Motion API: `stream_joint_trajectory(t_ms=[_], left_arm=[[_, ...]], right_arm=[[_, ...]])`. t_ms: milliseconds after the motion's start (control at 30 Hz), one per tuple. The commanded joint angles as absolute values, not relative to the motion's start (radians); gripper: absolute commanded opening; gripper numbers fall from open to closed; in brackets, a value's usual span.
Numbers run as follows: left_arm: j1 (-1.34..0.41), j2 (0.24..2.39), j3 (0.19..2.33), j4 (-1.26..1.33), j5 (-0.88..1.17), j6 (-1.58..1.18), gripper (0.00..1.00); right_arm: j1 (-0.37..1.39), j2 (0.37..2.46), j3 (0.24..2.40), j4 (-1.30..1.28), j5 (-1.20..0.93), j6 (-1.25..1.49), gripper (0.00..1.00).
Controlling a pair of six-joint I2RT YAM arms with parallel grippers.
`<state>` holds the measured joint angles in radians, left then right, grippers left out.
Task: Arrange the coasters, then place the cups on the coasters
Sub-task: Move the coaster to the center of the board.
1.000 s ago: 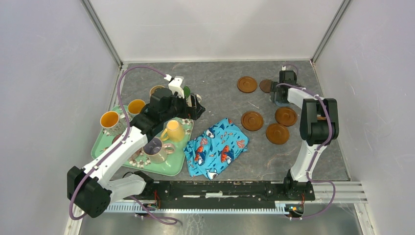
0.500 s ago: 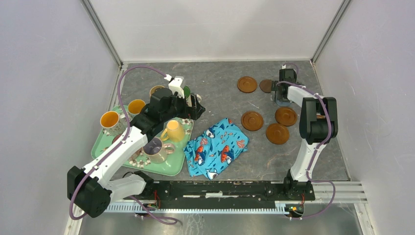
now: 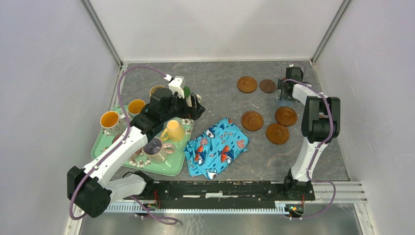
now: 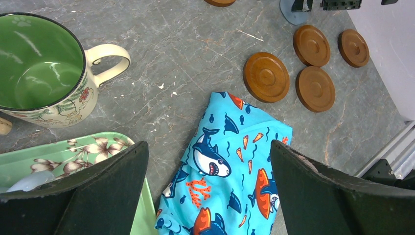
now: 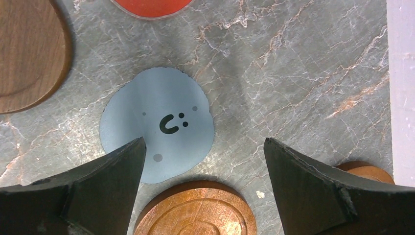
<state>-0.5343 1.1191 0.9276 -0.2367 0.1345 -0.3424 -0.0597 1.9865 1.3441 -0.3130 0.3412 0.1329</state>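
Note:
My right gripper point(image 5: 203, 143) hangs open over the back right of the table, its left finger above the edge of a blue-grey coaster point(image 5: 156, 125). A ringed brown coaster point(image 5: 195, 210) lies just below it and a red coaster point(image 5: 151, 6) just beyond. Several brown coasters point(image 3: 252, 120) lie spread around my right gripper point(image 3: 284, 95). My left gripper point(image 4: 209, 147) is open and empty, beside a cream cup with a green inside point(image 4: 39, 63). Other cups, such as a yellow one point(image 3: 173, 131) and a lilac-lined one point(image 3: 155, 147), stand on the green floral tray point(image 3: 171, 167).
A blue fish-print cloth point(image 3: 219, 147) lies crumpled at centre front, between the tray and the coasters. White walls close in the table on three sides; the right wall point(image 5: 401, 73) is close to my right gripper. The arm bases and a rail run along the near edge.
My right gripper has shifted right, toward the far corner, uncovering a dark brown coaster at the back. The left arm has not moved.

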Motion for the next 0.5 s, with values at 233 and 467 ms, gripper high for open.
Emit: stream_joint_trajectory(t_ms=[233,467], left_arm=[[-0.532,1.116,0.939,-0.215,0.155,-0.292,1.00],[-0.532,1.112,0.937,-0.215,0.153,-0.291,1.00]], right_arm=[[-0.006,1.930,1.362,-0.280,0.323,0.119,0.98],[0.033,1.979,1.376,-0.290,0.319,0.116,0.98]])
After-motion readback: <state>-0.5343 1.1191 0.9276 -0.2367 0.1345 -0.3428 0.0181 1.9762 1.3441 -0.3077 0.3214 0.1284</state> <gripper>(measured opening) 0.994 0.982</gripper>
